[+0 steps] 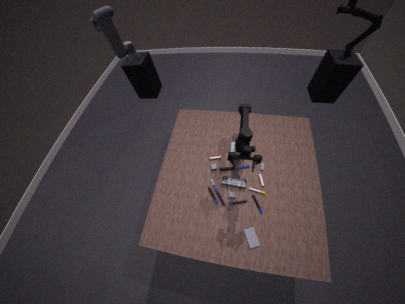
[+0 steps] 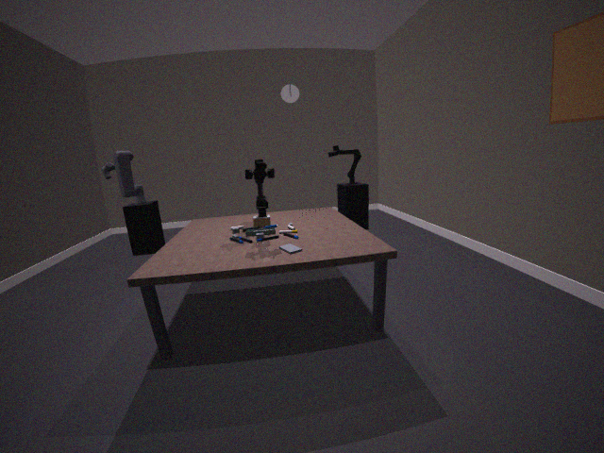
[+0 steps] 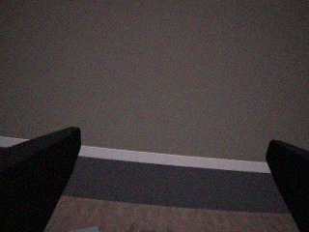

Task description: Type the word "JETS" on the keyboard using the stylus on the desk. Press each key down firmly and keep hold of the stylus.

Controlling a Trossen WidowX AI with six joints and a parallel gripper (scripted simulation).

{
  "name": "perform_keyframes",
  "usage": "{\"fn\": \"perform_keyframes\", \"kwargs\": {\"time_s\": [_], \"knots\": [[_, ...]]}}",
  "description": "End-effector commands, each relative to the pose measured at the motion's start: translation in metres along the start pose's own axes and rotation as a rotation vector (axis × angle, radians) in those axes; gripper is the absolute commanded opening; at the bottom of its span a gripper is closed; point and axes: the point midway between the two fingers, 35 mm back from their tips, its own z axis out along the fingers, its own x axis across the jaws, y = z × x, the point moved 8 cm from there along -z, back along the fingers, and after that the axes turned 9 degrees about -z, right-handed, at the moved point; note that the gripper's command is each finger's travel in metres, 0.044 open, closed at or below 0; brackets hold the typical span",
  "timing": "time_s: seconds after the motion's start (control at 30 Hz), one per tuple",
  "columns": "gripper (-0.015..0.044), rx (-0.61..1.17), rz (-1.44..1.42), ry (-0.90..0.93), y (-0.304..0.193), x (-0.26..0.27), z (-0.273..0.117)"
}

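Observation:
A small keyboard (image 1: 233,182) (image 2: 258,231) lies flat in the middle of the wooden table (image 1: 183,235) (image 2: 205,263). Several dark pen-like sticks with blue tips lie around it, one (image 1: 227,168) just behind it, a pair (image 1: 216,195) to its left, one (image 1: 237,202) in front and one (image 1: 257,203) at the front right. I cannot tell which is the stylus. My gripper (image 1: 244,160) (image 2: 260,173) (image 3: 176,143) is wide open and empty. It is raised high above the table on the upright arm and faces the wall.
White markers (image 1: 214,158) (image 1: 261,179), a white and yellow marker (image 1: 256,190) and small grey blocks (image 1: 214,166) (image 1: 232,194) lie among the pens. A grey pad (image 1: 251,237) (image 2: 291,248) lies nearer the front edge. Two other arms stand on black pedestals (image 1: 142,76) (image 1: 333,76) beyond the table.

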Motion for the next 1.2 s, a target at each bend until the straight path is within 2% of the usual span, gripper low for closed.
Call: {"fn": "perform_keyframes", "kwargs": {"time_s": [0.0,0.07,0.3,0.53,0.73,0.8,1.17], "knots": [[0.0414,0.011,0.001,0.003,-0.001,0.0,0.001],[0.0361,0.098,0.011,0.026,-0.013,0.004,0.011],[0.0177,0.585,0.056,0.134,-0.085,0.028,0.049],[0.0,1.104,0.08,0.209,-0.16,0.054,0.058],[0.0,1.56,0.076,0.237,-0.216,0.072,0.045],[0.0,1.652,0.071,0.238,-0.226,0.076,0.04],[0.0,1.663,0.07,0.238,-0.227,0.076,0.04]]}}
